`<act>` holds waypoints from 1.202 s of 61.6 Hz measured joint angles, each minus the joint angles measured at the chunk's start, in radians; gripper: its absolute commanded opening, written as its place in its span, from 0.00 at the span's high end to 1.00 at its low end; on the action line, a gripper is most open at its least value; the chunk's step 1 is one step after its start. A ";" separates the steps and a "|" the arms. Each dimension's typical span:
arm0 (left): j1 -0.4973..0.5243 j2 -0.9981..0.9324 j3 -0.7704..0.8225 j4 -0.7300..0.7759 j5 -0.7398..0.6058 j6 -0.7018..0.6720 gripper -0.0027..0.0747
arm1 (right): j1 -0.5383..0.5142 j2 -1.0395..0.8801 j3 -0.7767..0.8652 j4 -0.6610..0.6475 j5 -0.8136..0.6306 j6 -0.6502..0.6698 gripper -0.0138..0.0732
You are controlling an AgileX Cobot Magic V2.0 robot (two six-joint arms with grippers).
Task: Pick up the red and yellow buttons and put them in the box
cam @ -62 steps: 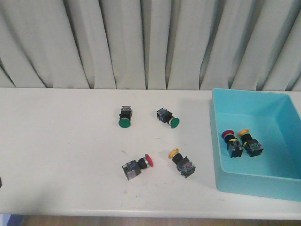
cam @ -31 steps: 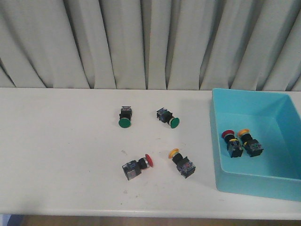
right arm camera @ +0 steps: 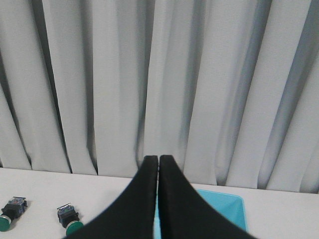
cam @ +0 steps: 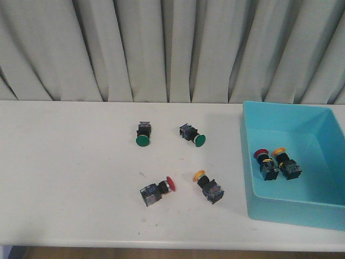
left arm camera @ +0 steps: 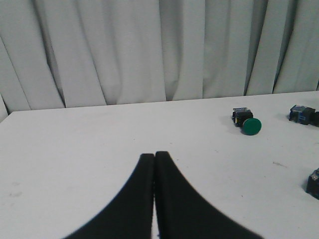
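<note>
White bench [cam: 64,178], bearing a turquoise box [cam: 285,213] at right, two green-capped buttons [cam: 142,133] [cam: 192,134] mid-bench, nearer a red-capped button [cam: 156,190] beside a yellow-capped button [cam: 209,186].

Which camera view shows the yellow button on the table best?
The front view: the yellow button lies there whole, beside the red button. Neither wrist view shows it; the left wrist view has only a dark body cut by its edge.

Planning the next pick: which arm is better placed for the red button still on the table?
Probably left. The red button lies left of the yellow one, farther from the box; both grippers are shut.
</note>
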 measured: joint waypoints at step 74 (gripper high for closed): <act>0.000 0.000 0.000 0.000 -0.001 0.000 0.97 | 0.000 -0.082 0.100 -0.064 -0.010 -0.020 0.85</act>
